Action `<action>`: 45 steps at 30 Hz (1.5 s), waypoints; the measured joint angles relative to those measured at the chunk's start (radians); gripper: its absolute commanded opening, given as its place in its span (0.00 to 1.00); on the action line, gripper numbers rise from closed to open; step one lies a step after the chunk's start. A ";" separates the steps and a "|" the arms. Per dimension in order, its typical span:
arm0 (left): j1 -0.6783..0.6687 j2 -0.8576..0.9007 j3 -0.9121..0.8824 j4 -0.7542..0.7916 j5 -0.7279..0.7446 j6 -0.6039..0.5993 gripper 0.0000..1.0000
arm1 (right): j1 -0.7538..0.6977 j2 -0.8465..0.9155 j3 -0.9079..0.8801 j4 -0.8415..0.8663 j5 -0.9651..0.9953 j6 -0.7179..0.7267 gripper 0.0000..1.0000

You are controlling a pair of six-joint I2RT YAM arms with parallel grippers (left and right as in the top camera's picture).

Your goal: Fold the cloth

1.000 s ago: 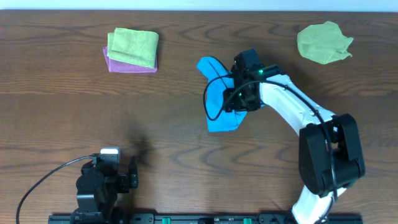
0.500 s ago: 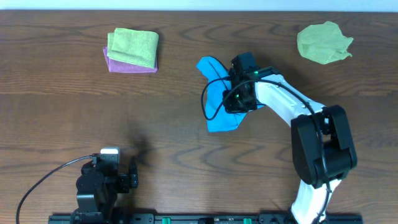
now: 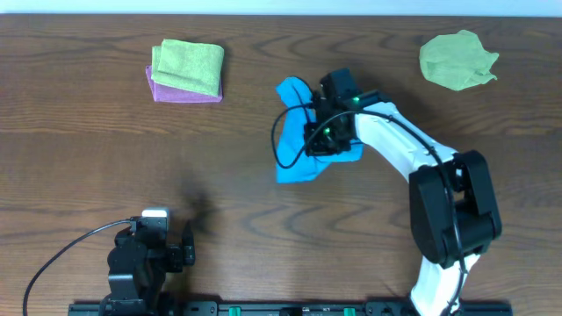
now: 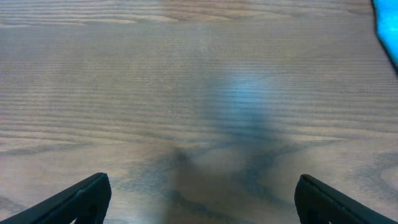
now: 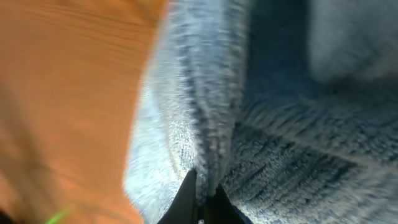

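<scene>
Covering much of the cloth (image 3: 291, 168), the right gripper (image 5: 200, 198) pinches its fold.

The cloth (image 3: 290, 169) is bright blue; the table (image 3: 88, 149) dark brown, wood-grained; my right arm (image 3: 395, 145) white, black-jointed; a yellow-green cloth (image 3: 189, 63); a purple cloth (image 3: 184, 96).

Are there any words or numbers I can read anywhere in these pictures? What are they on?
None can be read. The blue cloth, the folded yellow-green cloth, the purple cloth under it, the crumpled yellow-green cloth and the wooden table show no words, numbers or labels.
</scene>
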 measured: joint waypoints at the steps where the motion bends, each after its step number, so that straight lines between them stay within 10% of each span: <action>1: 0.000 0.000 0.000 0.000 0.000 0.000 0.95 | 0.013 -0.007 0.013 0.000 -0.003 0.000 0.01; 14: 0.000 0.000 0.000 0.000 0.000 0.000 0.95 | 0.140 -0.038 0.117 0.071 -0.024 0.000 0.03; 26: 0.000 0.000 0.000 0.000 0.000 0.000 0.95 | 0.262 -0.038 0.118 0.372 -0.094 -0.033 0.36; 45: 0.000 0.000 0.000 0.000 0.000 0.000 0.95 | 0.228 -0.088 0.120 0.052 -0.006 -0.084 0.55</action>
